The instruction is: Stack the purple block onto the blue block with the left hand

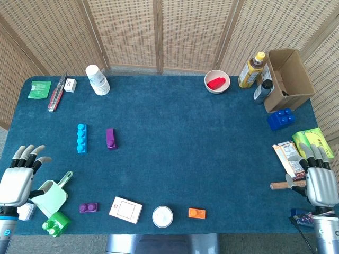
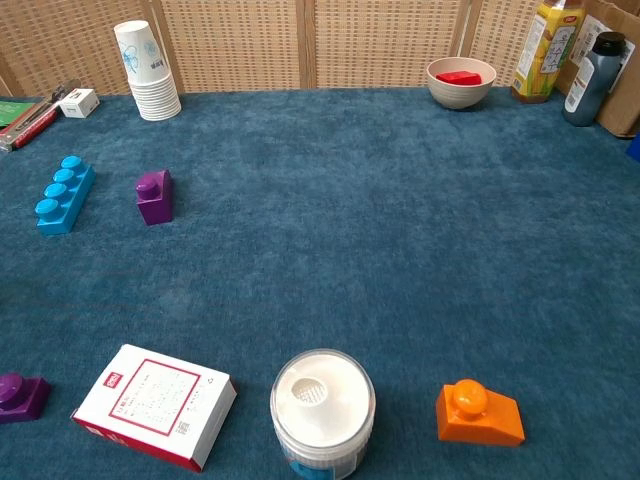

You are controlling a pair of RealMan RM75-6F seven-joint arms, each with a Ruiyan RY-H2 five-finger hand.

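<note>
Left hand (image 1: 18, 177): my fingers apart, holding nothing, parked at table edge.
Purple block (image 1: 110, 138): beside blue block (image 1: 81, 138), untouched, awaiting my reach.

Block (image 1: 111, 138) just right of longer studded block (image 1: 81, 138), cup stack (image 1: 97, 80) behind both.

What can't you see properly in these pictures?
- Box inside: head view, its walls and flaps hide it.
- Hands: chest view shows neither; head view's bottom edge cuts off the arms below the left hand and right hand.
- Card print: chest view, too small.
</note>
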